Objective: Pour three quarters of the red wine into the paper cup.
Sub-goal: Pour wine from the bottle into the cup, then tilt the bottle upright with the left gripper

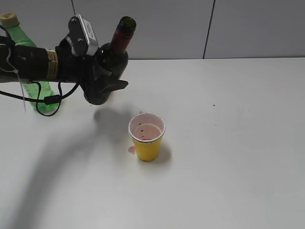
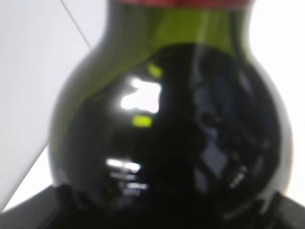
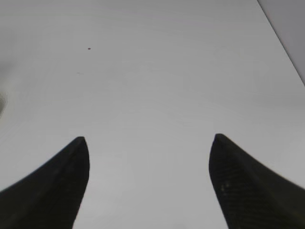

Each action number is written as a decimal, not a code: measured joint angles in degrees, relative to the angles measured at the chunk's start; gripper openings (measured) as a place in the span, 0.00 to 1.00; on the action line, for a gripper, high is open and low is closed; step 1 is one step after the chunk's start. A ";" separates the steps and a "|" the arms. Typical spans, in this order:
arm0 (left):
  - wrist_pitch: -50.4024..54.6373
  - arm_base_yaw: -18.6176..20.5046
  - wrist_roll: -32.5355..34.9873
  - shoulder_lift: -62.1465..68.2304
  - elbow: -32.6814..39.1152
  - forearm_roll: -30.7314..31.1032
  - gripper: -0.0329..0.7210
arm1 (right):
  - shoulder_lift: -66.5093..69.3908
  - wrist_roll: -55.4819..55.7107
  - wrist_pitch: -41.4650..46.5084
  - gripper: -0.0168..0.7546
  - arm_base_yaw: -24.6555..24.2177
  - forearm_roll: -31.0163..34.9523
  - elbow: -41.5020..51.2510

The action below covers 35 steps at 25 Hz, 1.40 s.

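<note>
- The wine bottle (image 1: 116, 50) is in the upper left of the exterior view, lifted off the table (image 1: 228, 143) and leaning only slightly, its open mouth pointing up and to the right. It is not over the cup.
- In the left wrist view the bottle fills the frame; the dark wine (image 2: 181, 133) reaches up to the shoulder, so most of it looks to be in the bottle.
- The paper cup (image 1: 147, 137) stands upright near the middle of the frame, below and right of the bottle, well apart from it. Its inside is pink-stained, with what seems a shallow pale layer at the bottom, and a small pink spot lies on the table at its base.
- By my reading, the pour is barely begun at best: carrying the bottle over the cup and tipping it are left.
- The left gripper (image 1: 102, 76) is clamped round the bottle's body.
- The right gripper (image 3: 148, 183) has its jaws wide apart over bare table, holding nothing.
- A green plastic bottle (image 1: 28, 52) stands at the far upper left, behind the arm.
</note>
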 joint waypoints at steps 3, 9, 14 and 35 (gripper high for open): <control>4.61 0.00 1.74 -2.06 0.88 -0.07 0.77 | 0.00 0.00 0.00 0.79 0.00 0.00 0.00; 7.60 0.06 9.94 -4.86 3.38 -0.03 0.77 | 0.00 0.00 0.00 0.79 0.00 0.00 0.00; 11.71 0.06 17.12 -5.34 5.14 0.27 0.77 | 0.00 0.00 0.00 0.79 0.00 0.00 0.00; 24.89 -3.48 32.03 -5.38 5.25 -0.53 0.77 | 0.00 0.00 0.00 0.79 0.00 0.05 0.00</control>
